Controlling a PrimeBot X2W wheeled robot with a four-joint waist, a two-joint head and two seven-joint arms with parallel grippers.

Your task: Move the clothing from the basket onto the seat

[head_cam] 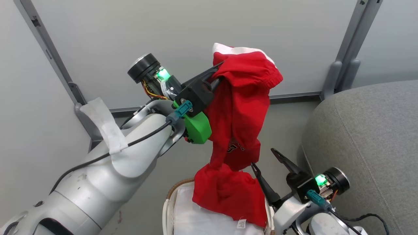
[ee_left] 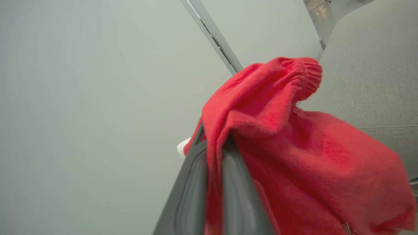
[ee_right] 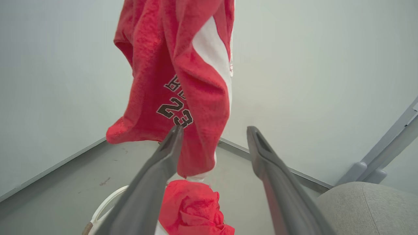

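seat (head_cam: 369, 137): grey, right side | clothing (head_cam: 241, 98): long axis vertical, elastic band on top, hanging left of the seat, lower folds over the basket's right rim | basket (head_cam: 169, 202): near centre, on the floor | left gripper (head_cam: 215, 73): raised, jaws clamped on the clothing's top | right gripper (head_cam: 263, 157): jaws spread wide, holding nothing, beside the basket

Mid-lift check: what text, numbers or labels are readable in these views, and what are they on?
"23": dark numerals on the hanging red garment, right wrist view.
Letters just above it: cut off by a fold, unreadable.
Dark print on the same garment, head view: too blurred.
Small white label on the red clothing at the basket: too small to read.
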